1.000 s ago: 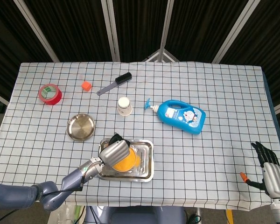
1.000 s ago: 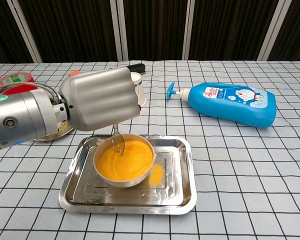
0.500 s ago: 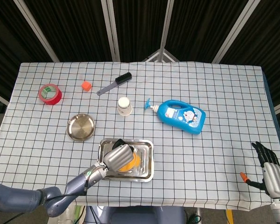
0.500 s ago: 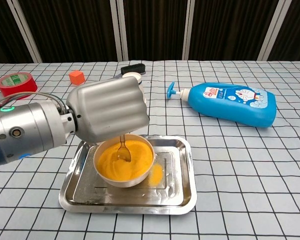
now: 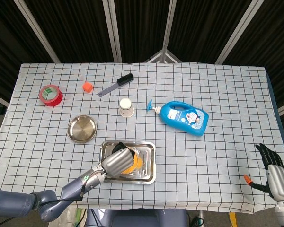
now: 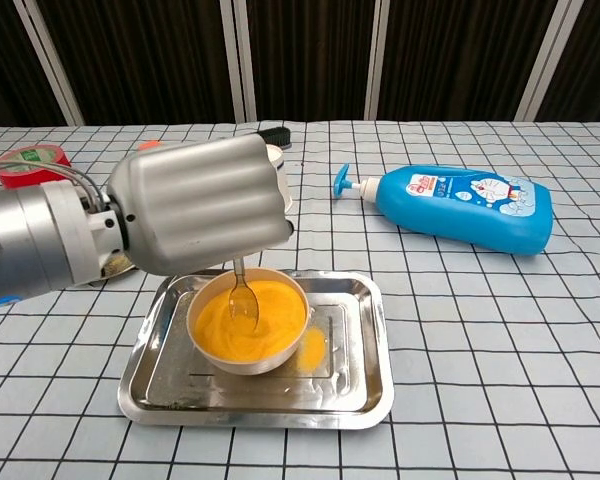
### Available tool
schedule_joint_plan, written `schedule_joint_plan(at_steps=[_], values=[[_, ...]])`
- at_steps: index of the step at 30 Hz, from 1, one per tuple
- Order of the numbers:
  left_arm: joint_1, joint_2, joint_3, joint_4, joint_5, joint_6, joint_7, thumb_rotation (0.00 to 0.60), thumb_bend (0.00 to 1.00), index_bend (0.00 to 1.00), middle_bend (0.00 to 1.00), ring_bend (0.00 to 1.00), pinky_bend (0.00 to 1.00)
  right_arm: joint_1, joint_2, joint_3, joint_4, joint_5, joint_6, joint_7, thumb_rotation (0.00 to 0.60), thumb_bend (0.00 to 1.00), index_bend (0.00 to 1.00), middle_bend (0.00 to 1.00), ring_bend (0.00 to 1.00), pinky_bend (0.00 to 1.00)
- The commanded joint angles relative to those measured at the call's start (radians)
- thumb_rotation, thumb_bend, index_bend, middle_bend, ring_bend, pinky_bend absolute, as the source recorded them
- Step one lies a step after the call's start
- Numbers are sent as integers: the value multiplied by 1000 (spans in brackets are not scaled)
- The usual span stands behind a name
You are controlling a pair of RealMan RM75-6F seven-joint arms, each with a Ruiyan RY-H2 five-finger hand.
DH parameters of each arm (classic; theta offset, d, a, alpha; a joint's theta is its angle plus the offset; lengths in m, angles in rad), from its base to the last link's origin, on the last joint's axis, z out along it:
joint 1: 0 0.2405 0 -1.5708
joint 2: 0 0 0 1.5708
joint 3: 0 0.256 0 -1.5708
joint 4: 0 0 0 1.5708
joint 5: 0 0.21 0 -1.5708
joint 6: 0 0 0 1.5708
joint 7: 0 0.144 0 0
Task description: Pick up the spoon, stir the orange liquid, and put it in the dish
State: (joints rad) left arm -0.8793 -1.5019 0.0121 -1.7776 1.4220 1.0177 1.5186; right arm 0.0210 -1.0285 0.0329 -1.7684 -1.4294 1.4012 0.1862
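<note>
Left hand [image 5: 117,161], low and left of centre in the head view, is curled over the bowl of orange liquid [image 5: 133,165], which sits in the steel tray [image 5: 148,163]. Its fingers are closed, though from above the spoon itself is hidden under the knuckles. The round steel dish [image 5: 82,128] lies just up and left of the tray, bare inside. Right hand [image 5: 276,178] hangs at the lower right corner, over the table's corner, fingers apart and holding nothing. Farther up the frame are the paper cup [image 5: 126,107], blue bottle [image 5: 185,116], brush [image 5: 117,84], orange cube [image 5: 87,86] and red tape roll [image 5: 51,95].

Chest view fills its left half with the left hand [image 6: 198,205], seen from the back, clamped on the spoon [image 6: 243,299]. The handle drops straight down from under the fingers and the spoon's bowl is dipped in the orange liquid [image 6: 250,320] near the middle of the white bowl. A smear of orange lies on the tray floor [image 6: 340,340] to the right of the bowl. The right hand does not show here.

By my reading, the pick-up is done and stirring is the step in hand. Still left: lifting the spoon out, likely dripping, and carrying it over to the dish, which is mostly hidden behind the hand in this view.
</note>
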Motion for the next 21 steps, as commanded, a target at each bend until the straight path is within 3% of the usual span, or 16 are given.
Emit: schedule_joint_plan(at_steps=[1, 12, 21], values=[[1, 9, -2, 2, -1, 3, 4, 600, 717, 835, 1000, 1000, 1000, 1, 0, 0, 0, 0, -1, -1, 600, 311, 0, 0, 0, 0], [-16, 6, 5, 71, 47, -7, 81, 600, 718, 835, 1000, 1000, 1000, 1, 0, -1, 0, 0, -2, -4, 600, 312, 0, 0, 0, 0], [-14, -45, 43, 135, 195, 6, 130, 600, 718, 835, 1000, 1000, 1000, 1, 3, -1, -2, 4, -5, -4, 600, 311, 0, 0, 0, 0]])
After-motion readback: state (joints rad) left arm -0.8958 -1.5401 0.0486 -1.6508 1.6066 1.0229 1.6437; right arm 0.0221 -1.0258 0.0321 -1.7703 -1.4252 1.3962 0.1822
